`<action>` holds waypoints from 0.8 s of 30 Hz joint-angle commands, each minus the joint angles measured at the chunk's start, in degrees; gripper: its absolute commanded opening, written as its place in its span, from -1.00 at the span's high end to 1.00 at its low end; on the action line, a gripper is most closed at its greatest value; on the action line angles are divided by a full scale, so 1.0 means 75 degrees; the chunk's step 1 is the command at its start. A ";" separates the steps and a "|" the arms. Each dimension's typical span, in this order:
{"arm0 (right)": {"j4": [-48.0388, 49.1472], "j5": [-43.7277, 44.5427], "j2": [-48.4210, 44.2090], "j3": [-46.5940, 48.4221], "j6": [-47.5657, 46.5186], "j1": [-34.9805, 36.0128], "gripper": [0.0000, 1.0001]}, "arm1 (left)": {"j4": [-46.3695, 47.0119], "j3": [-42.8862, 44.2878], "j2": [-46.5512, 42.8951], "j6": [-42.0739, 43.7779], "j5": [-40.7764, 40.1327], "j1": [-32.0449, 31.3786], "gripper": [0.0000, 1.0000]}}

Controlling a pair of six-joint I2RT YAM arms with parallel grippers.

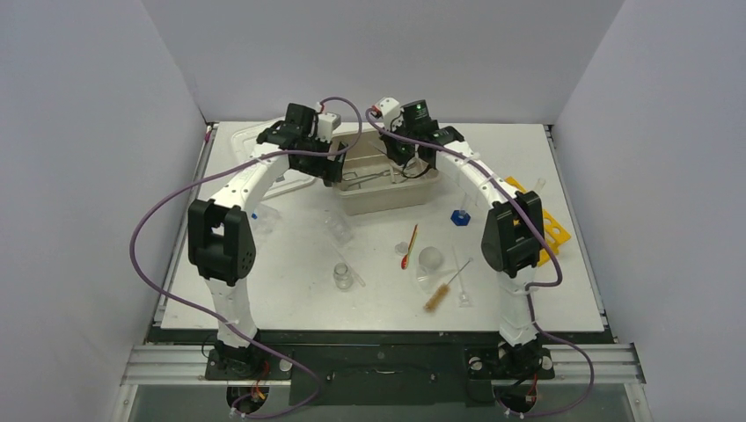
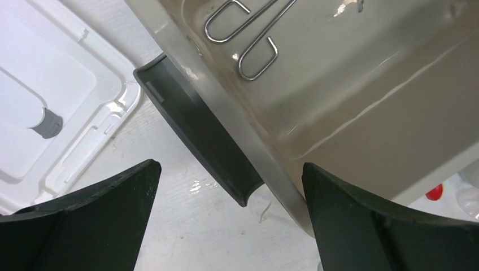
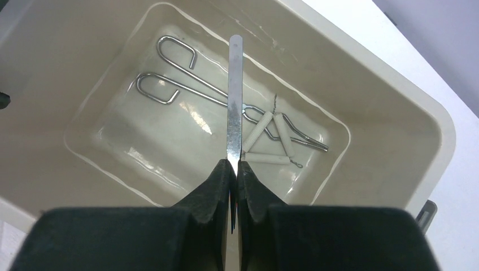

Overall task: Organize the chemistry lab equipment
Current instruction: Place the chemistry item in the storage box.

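From above, the beige tub sits by the back edge of the counter, with both arms over it. The brush, spatula and a glass beaker lie nearer the front edge.

Left wrist: the left jaws are spread wide beside the tub's wall.

Right wrist: the right jaws pinch a flat metal strip over the tub, where the forceps lie.

Both arms rise from their bases at the bottom of the top view, bend at the elbows and arch inward, with the wrists close together at upper centre. The left gripper points downward, its two fingers spread wide apart. The right gripper is pressed closed, pinching a flat metal strip that sticks out beyond its fingertips.
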 commanded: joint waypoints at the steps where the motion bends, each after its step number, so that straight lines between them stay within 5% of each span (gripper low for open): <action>1: -0.0218 -0.0038 0.0332 0.0512 0.0024 0.0068 1.00 | 0.0157 0.0079 -0.0089 0.0483 -0.0909 -0.0276 -0.93; 6: -0.0373 0.0395 0.0908 0.0761 0.0273 0.0175 1.00 | 0.0065 -0.0052 -0.0162 0.0774 -0.1258 -0.0374 -0.93; 9: -0.0400 0.0838 0.1104 0.0843 0.0724 0.0184 0.73 | 0.0071 -0.0135 -0.0281 0.0942 -0.1331 -0.0374 -0.93; 14: 0.0182 0.1881 0.1004 0.0420 0.1212 0.0194 0.58 | 0.0163 -0.0271 -0.0488 0.1221 -0.1748 -0.0381 -0.95; 18: 0.0512 0.2480 0.0796 0.0203 0.1653 0.0185 0.12 | 0.0317 -0.0525 -0.0730 0.1454 -0.2034 -0.0368 -0.96; 24: 0.1019 0.2526 0.0130 -0.0688 0.2411 0.0192 0.02 | 0.0455 -0.0764 -0.0940 0.1472 -0.2131 -0.0303 -0.95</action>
